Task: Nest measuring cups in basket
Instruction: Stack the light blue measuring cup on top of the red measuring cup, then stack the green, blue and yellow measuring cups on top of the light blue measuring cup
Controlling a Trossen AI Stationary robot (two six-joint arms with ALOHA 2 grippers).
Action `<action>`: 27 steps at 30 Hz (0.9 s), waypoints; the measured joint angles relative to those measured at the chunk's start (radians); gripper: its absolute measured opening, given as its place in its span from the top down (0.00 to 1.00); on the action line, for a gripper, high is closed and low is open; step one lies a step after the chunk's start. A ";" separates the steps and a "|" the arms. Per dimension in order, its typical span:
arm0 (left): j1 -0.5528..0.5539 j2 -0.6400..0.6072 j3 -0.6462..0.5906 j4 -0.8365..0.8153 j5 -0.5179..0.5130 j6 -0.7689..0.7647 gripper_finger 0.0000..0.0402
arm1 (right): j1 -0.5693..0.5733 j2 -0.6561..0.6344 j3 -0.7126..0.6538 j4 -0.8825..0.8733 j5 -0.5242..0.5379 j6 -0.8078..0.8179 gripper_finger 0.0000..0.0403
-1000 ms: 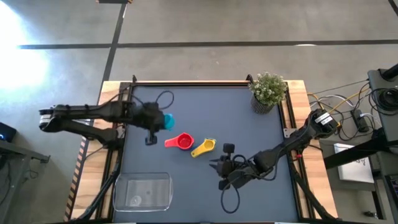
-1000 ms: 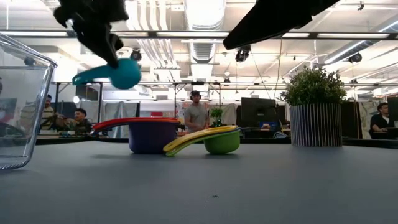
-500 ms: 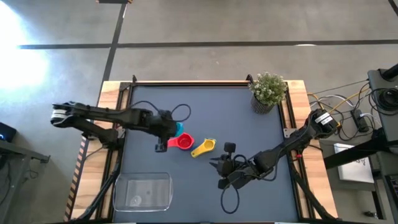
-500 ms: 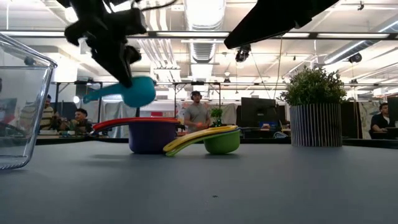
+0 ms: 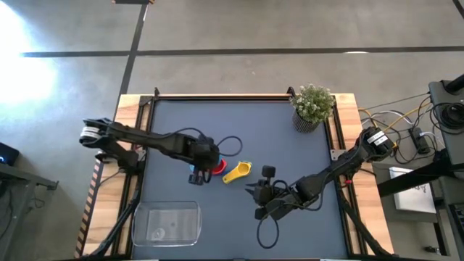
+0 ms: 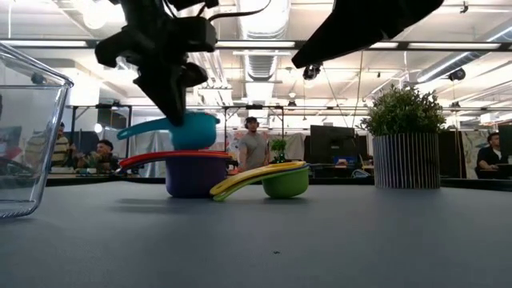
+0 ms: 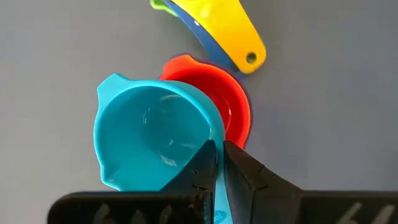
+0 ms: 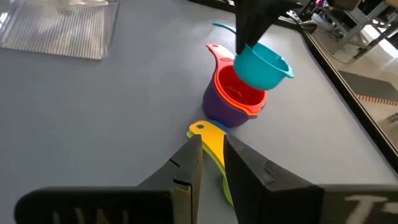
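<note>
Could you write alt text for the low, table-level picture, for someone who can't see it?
A dark robot gripper, the left one, holds a light blue cup just above a red cup nested in a purple one. Beside them lies a green cup under a yellow handle, with a potted plant farther right.
</note>
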 joint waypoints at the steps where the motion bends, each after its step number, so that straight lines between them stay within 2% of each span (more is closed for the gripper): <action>1: -0.005 0.012 0.008 -0.006 0.000 0.000 1.00 | 0.000 0.000 -0.001 -0.003 0.000 0.005 0.86; 9: -0.017 0.078 0.030 -0.015 0.001 0.000 0.96 | 0.000 0.000 -0.004 -0.024 0.000 0.014 0.86; 17: -0.016 0.084 0.034 -0.034 0.001 0.009 0.77 | 0.000 0.000 -0.004 -0.024 0.000 0.014 0.86; 20: -0.016 0.079 0.082 -0.110 -0.005 -0.008 0.69 | 0.000 0.000 -0.004 -0.024 0.000 0.014 0.86; 24: -0.020 0.003 0.172 -0.302 -0.127 -0.066 0.62 | -0.011 0.000 -0.004 -0.024 -0.006 -0.014 0.86; 27: -0.023 -0.142 0.163 -0.240 -0.129 -0.077 0.60 | -0.030 0.000 -0.004 -0.026 -0.017 -0.042 0.86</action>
